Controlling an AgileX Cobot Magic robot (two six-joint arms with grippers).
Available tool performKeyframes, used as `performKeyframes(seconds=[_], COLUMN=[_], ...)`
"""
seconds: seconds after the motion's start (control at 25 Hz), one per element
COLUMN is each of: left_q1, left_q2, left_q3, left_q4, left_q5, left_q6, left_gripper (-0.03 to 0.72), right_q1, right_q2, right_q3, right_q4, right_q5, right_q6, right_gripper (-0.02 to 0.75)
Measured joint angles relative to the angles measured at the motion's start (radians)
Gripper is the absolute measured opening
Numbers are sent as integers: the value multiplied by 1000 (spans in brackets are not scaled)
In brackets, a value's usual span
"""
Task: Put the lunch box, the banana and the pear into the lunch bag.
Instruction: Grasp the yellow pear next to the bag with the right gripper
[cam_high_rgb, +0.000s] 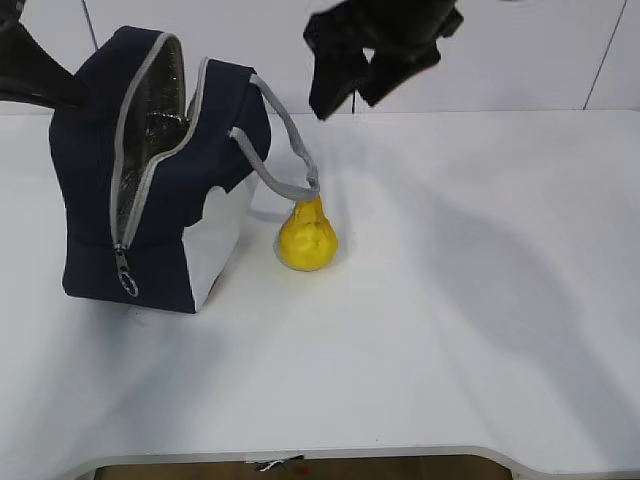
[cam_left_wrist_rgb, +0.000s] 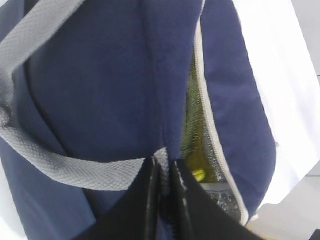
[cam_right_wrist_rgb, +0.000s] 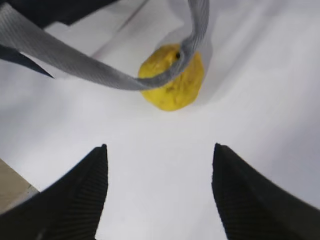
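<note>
**Pear sat below the open right pincer**

The pear (cam_high_rgb: 307, 240) stood upright on the white surface (cam_high_rgb: 470, 300), just beside the lunch bag (cam_high_rgb: 150, 200) — one grey handle (cam_high_rgb: 290, 150) draped over its top. The right pincer (cam_right_wrist_rgb: 160, 195) hung above it, jaws spread wide, holding nothing. The left pincer (cam_left_wrist_rgb: 165, 200) was pinched shut on the bag's unzipped edge — something yellow showed inside.

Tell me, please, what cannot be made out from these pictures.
- Lunch bag contents: exterior view shows only silvery lining; left wrist view shows just a yellow glimpse in the opening, unidentifiable.
- Left gripper: cut off by the exterior frame edge.
- Pear: partly crossed by the grey handle in the right wrist view.
</note>
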Motion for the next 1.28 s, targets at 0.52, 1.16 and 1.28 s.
performKeyframes(seconds=[0.52,1.16,1.28], left_q1=[0,0,0], left_q2=[-2,-2,-2], left_q3=[0,0,0], left_q4=[4,29,29], left_q5=[-25,-32,-32], left_q6=[-2,-2,-2], left_gripper=[22,22,22], right_q1=[0,2,2], right_q2=[60,157,169], right_q3=[170,170,170], right_q4=[9,75,76], right_q5=[0,-185,-223], right_q6=[-2,-119,-133], right_gripper=[524,524,524])
